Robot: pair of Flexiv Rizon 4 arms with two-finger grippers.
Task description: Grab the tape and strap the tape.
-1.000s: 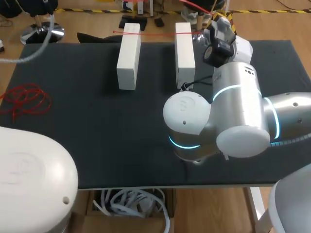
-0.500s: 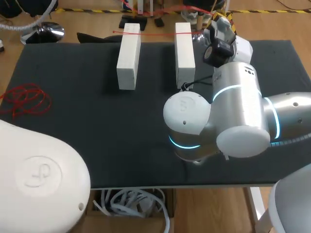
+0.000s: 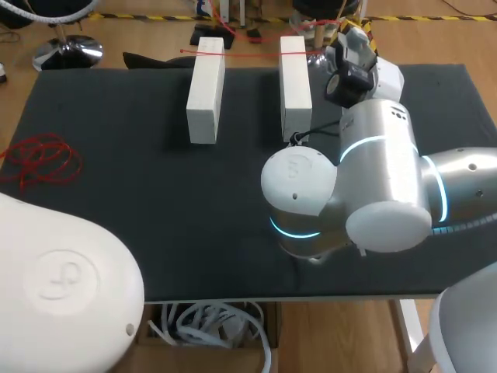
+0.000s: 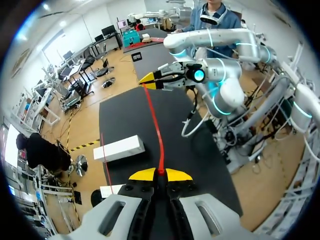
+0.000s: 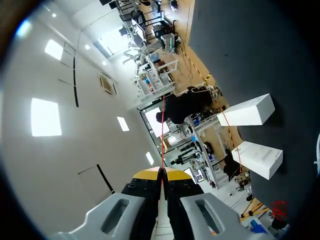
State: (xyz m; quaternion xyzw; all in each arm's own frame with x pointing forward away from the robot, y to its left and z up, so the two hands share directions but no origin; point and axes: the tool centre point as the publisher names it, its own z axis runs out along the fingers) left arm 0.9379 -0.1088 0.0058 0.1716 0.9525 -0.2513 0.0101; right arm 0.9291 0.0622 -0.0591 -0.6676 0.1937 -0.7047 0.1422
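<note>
left arm [image 3: 62, 287] has swung in at 7 o'clock. left gripper [image 4: 160, 172] and right gripper [image 5: 161, 172] stay clenched on tape [image 4: 155, 120], slack beyond blocks [image 3: 206, 89] at 12 o'clock; strapping looks underway.

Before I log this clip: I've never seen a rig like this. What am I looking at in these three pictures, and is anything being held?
These are two robot arms working at one table. The overhead picture looks down from behind them. The left arm enters at the near left corner and the right arm from the right. On the dark table lie a white block and a second white block side by side, with a loose red tangle near the left edge. The two round pictures come from a camera on each wrist. In them the left gripper and the right gripper each pinch a thin red tape, which hangs slack from one gripper to the other.
</note>
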